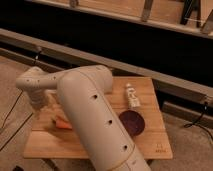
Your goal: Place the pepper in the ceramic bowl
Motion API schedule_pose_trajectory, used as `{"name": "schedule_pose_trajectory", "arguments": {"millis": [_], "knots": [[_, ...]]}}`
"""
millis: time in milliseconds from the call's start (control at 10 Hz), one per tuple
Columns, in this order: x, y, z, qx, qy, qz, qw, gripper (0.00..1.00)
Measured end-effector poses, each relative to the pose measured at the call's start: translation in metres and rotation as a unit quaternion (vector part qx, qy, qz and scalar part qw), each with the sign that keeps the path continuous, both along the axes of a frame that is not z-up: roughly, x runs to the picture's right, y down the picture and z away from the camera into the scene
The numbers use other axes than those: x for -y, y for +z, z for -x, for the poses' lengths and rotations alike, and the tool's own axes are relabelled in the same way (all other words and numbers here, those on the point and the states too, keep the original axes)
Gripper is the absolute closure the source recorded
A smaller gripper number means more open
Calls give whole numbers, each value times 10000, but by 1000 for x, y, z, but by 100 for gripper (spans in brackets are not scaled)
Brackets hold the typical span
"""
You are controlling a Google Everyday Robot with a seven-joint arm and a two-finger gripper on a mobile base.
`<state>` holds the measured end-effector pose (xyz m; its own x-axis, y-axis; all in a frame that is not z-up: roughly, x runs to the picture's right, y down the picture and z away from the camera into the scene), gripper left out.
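The pepper [62,123] is a small orange-red piece lying on the left part of the wooden table [150,146], partly hidden behind my big white arm [95,115]. The ceramic bowl [133,123] is dark purple and stands right of the arm, near the table's middle. My gripper [44,108] hangs down at the table's left edge, just up and left of the pepper, open, with nothing seen in it. The arm covers the stretch of table between pepper and bowl.
A white bottle-like object [131,95] lies on the table behind the bowl. A long dark rail and shelf front [150,75] runs behind the table. Cables [15,107] trail over the floor at left.
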<state>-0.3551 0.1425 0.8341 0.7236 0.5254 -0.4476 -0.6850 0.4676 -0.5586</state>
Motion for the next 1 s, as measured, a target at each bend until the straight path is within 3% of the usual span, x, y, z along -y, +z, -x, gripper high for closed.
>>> {"name": "schedule_pose_trajectory", "arguments": {"millis": [500,1000], "knots": [[-2,-1,-2,35,-116,42,9999,35],[-15,6,-33,-6,-1164,157,9931,35]]}}
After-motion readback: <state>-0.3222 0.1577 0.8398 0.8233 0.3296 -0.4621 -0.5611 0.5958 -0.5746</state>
